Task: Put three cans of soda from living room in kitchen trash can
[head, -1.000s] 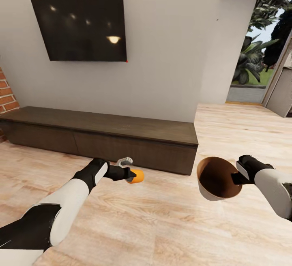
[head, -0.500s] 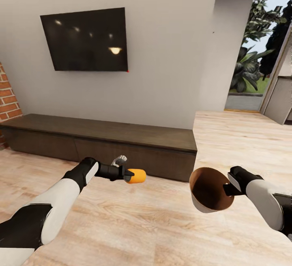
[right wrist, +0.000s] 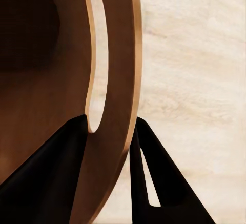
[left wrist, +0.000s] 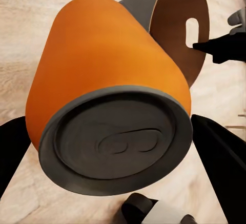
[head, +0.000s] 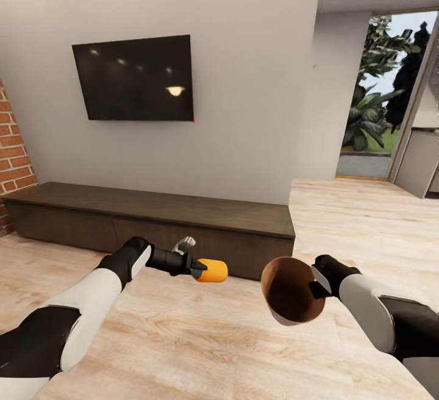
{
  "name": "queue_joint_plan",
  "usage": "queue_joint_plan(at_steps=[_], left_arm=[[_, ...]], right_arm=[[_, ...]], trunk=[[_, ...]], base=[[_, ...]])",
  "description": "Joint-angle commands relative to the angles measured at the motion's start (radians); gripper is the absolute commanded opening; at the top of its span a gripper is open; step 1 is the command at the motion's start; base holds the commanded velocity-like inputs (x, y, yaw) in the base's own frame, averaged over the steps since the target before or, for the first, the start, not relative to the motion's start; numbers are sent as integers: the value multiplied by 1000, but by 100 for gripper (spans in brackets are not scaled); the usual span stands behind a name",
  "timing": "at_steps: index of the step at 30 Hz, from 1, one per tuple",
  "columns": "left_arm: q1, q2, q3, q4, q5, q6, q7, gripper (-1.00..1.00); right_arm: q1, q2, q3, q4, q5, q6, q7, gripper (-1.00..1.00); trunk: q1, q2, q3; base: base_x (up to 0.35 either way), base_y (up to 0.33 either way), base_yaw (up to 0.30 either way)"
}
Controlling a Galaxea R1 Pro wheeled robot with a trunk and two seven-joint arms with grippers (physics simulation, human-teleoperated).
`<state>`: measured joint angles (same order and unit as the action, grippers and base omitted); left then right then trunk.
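one orange can point(head: 211, 270) clamped in left pincer point(head: 196, 266) | right pincer point(head: 315, 286) clamped on bin rim point(head: 274, 264) (tilted)

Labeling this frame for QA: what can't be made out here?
- Head view: trash can bottom is dark; contents unreadable.
- Head view: right gripper fingers hidden by the can's rim.
- Left wrist view: orange soda can hides most of the left gripper.

1 orange soda can point(head: 212, 270) with a grey end lies on its side in the air, lower centre of the head view, clamped in the left gripper point(head: 196, 266). Just right of it, the trash can point(head: 291, 291) tilts, brown coppery inside facing the camera, its rim pinched by the right gripper point(head: 314, 283).
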<state>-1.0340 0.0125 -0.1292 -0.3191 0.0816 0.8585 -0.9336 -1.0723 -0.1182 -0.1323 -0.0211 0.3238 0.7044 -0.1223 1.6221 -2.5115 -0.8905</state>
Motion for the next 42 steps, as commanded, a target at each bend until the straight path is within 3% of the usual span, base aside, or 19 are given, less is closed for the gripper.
queue_joint_plan(at_steps=[1,8,13,16,19,23,25,32,37,42], left_arm=[[0,-1,-2,0,-2,-1,0,-100],[0,-8,-9,-9,-2,17,-11,-100],[1,-10,-10,-67,-1,47,-50,-100],[10,-11,-12,-154,-1,100,-73,-100],[90,-10,-30,-393,1,189,-88,-100],[151,-11,-45,-518,2,189,-93,-100],[164,-15,-57,-542,3,189,-95,-100],[183,-78,-136,-566,2,189,-93,-100],[184,-97,-148,-566,1,189,-88,-100],[184,-108,-183,-563,0,189,-85,-100]], right_arm=[[0,2,2,-1,9,1,0,-100],[3,15,2,1,9,1,-5,-100],[13,24,3,0,10,1,-6,-100],[16,28,3,0,10,1,-6,-100],[16,31,3,0,11,1,-7,-100],[17,33,3,0,11,1,-7,-100],[17,38,3,0,11,1,-7,-100],[20,56,3,0,11,1,-16,-100],[25,57,3,0,11,1,-17,-100],[28,57,3,0,11,1,-17,-100]], trunk=[[0,0,0],[0,0,0],[0,0,0],[0,0,0],[0,0,0],[0,0,0],[0,0,0],[0,0,0],[0,0,0],[0,0,0]], base=[[0,0,0],[0,0,0],[0,0,0],[0,0,0],[0,0,0],[0,0,0],[0,0,0],[0,0,0],[0,0,0],[0,0,0]])
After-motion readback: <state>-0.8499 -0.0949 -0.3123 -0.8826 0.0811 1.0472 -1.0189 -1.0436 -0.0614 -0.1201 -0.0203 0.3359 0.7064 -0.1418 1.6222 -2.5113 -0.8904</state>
